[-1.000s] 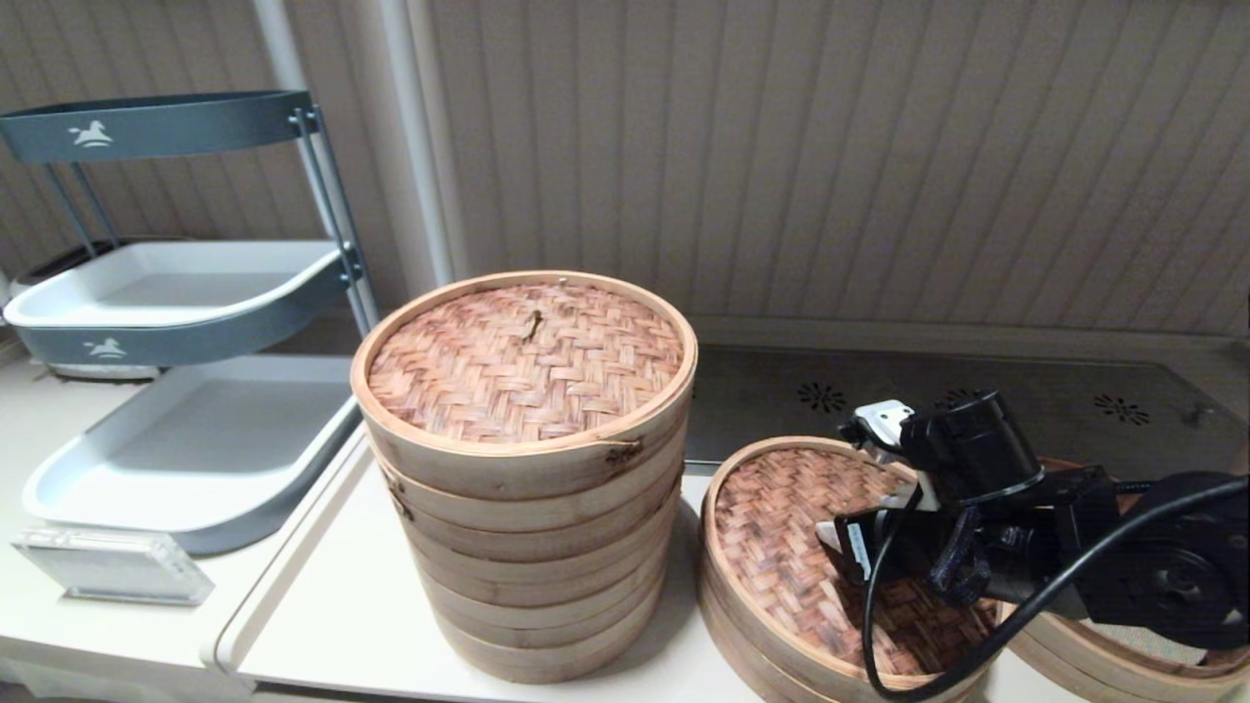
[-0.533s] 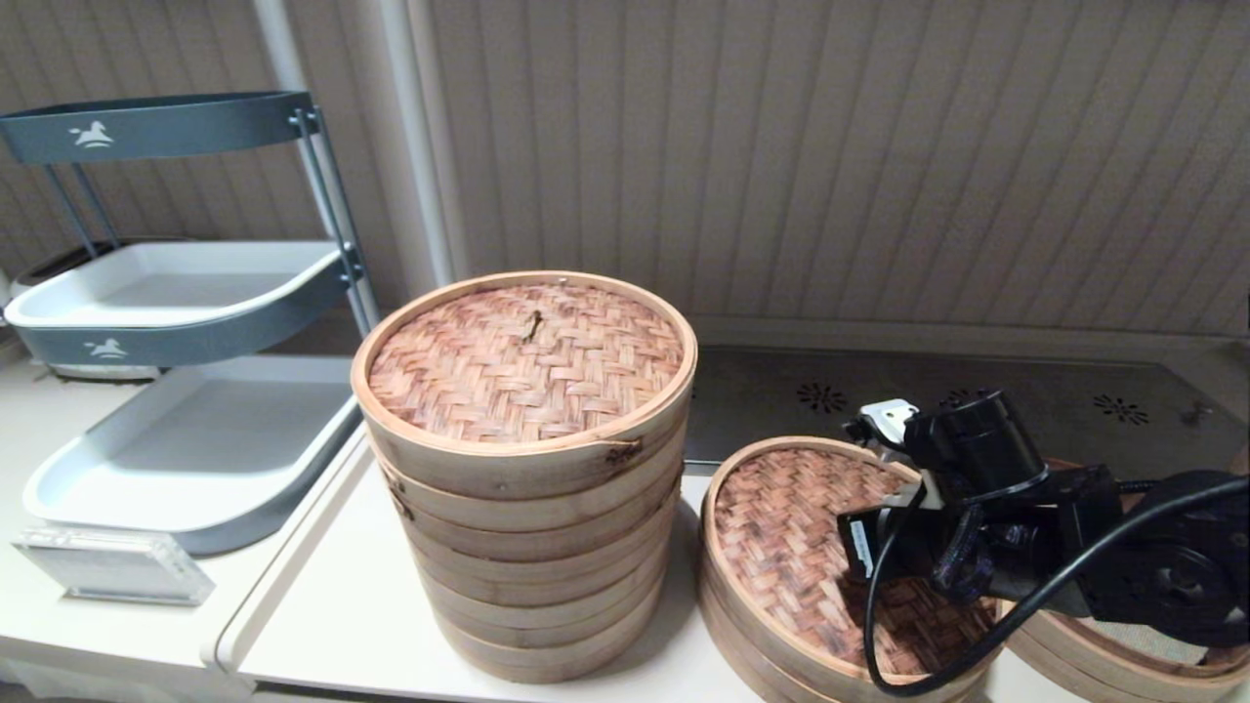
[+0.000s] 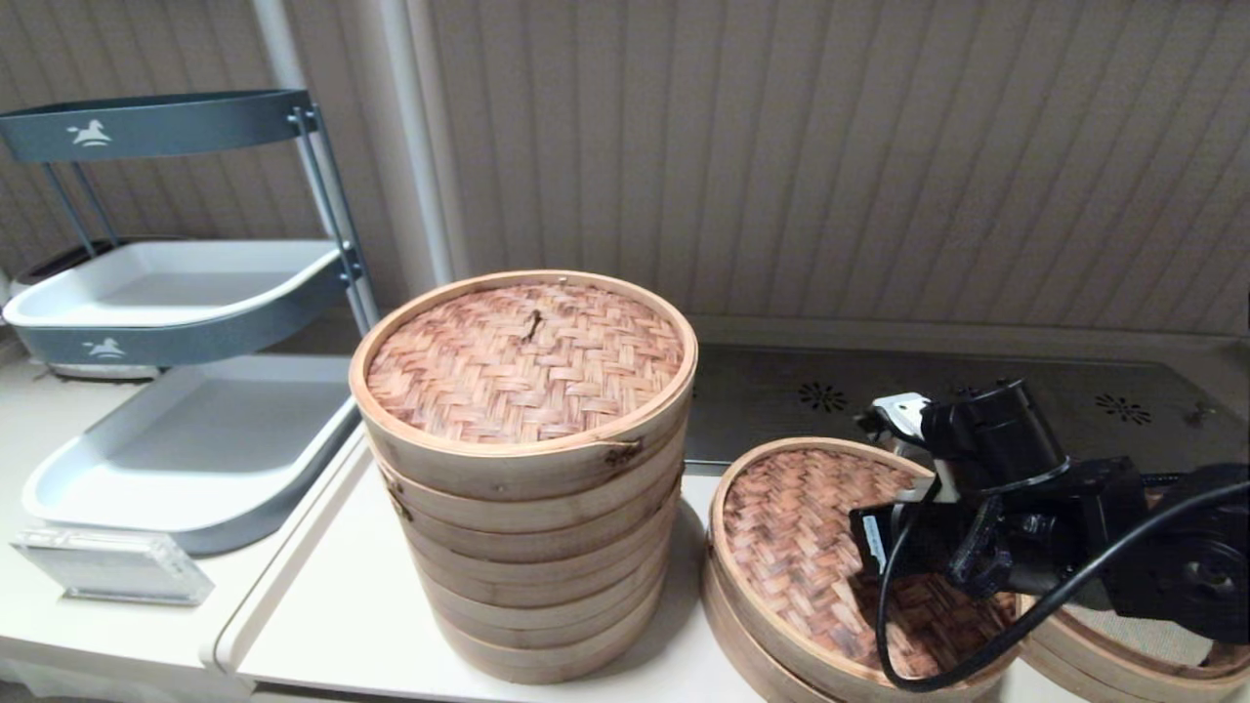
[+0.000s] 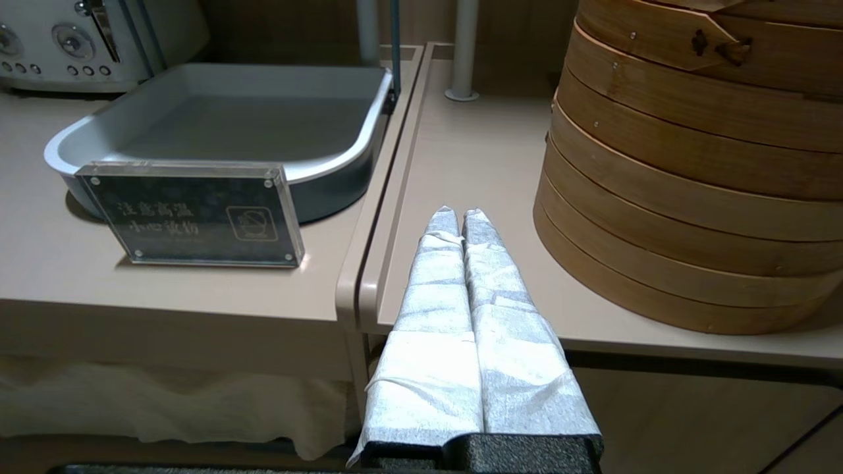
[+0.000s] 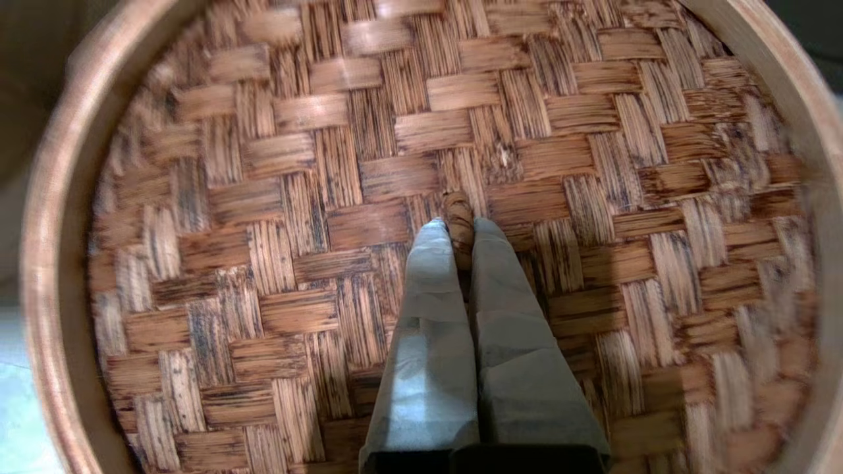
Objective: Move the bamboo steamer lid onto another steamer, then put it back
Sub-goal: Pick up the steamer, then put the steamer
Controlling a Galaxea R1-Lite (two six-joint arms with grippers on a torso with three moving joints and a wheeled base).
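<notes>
My right hand (image 5: 461,230) is pinched shut on the small centre knot (image 5: 458,217) of the bamboo steamer lid (image 3: 811,547); fingers (image 5: 431,289) nearly meet around it. The lid sits at the right of the surface (image 3: 332,605), beside the tall stack (image 3: 527,469), and looks tipped: its edge away from the stack seems raised off the basket under it (image 3: 728,625). The other steamer (image 3: 1133,654) shows only partly, at the far right under my arm, cloth liner visible.

Step in hand, as I judge it: lifting the lid clear. Do it straight up, slowly. The knot is a thin hold, and the lid may swing or twist on it. Get the rim above both basket walls before carrying right.

The lid is round, so no long axis; woven face up, flat plane slightly tilted.

My left hand (image 4: 461,217) is parked low at the surface's front edge, fingers together, holding nothing.
</notes>
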